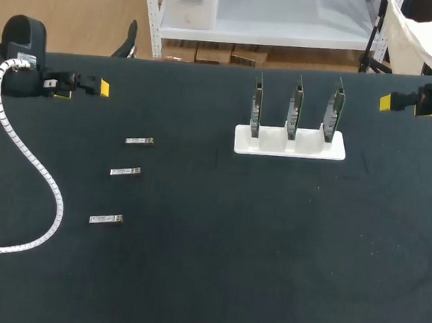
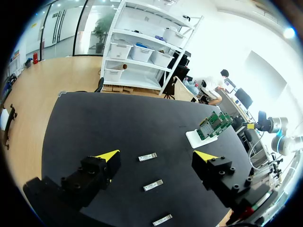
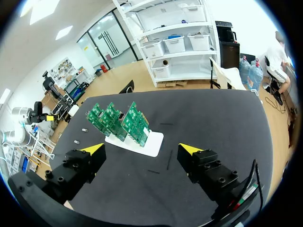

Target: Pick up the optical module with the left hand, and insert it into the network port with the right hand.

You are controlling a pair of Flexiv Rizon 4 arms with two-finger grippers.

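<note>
Status: no step is complete.

3 optical modules lie untouched in a row on the left half of the worktop (image 1: pixel 214 281): nearest module (image 1: pixel 106 219), middle module (image 1: pixel 125 171), farthest module (image 1: pixel 140 141).

Beyond them, right of centre, a white holder (image 1: pixel 290 146) carries 3 upright circuit boards (image 1: pixel 296 108). The network port is presumably on a board edge but is too small to confirm.

At the far corners, the left gripper (image 2: pixel 157 157) and right gripper (image 3: pixel 142 150) hang spread wide, grasping nothing.

Remaining steps: pick-up, handover, insertion.
</note>
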